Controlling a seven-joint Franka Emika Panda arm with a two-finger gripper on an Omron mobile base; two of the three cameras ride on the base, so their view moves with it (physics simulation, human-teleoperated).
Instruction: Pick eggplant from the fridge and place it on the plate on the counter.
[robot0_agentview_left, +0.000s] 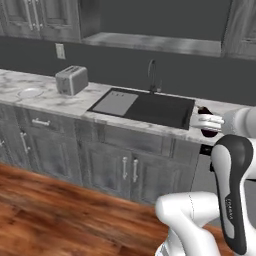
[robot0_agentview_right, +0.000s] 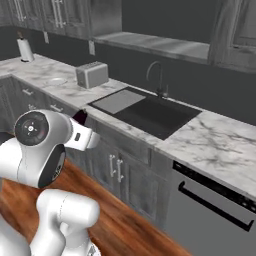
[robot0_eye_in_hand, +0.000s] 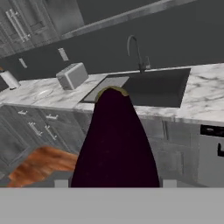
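My gripper (robot0_agentview_left: 206, 121) is shut on the dark purple eggplant (robot0_eye_in_hand: 114, 144), which looms large in the middle of the hand view. From the left base view the eggplant (robot0_agentview_left: 210, 132) hangs in front of the counter (robot0_agentview_left: 65, 104), just right of the sink. In the right base view it (robot0_agentview_right: 79, 117) peeks out beyond my white hand. The small white plate (robot0_agentview_left: 30, 92) lies far to the left on the marble counter, left of the toaster, and it also shows as plate (robot0_agentview_right: 57, 80) and plate (robot0_eye_in_hand: 43, 92). The fridge is out of view.
A silver toaster (robot0_agentview_left: 71, 80) stands by the plate. A black sink (robot0_agentview_left: 145, 107) with a faucet (robot0_agentview_left: 152, 75) is set in the counter's middle. A paper towel roll (robot0_agentview_right: 24, 50) stands at the far left, a dishwasher (robot0_agentview_right: 210, 200) at the right. Grey cupboards hang above, over a wood floor.
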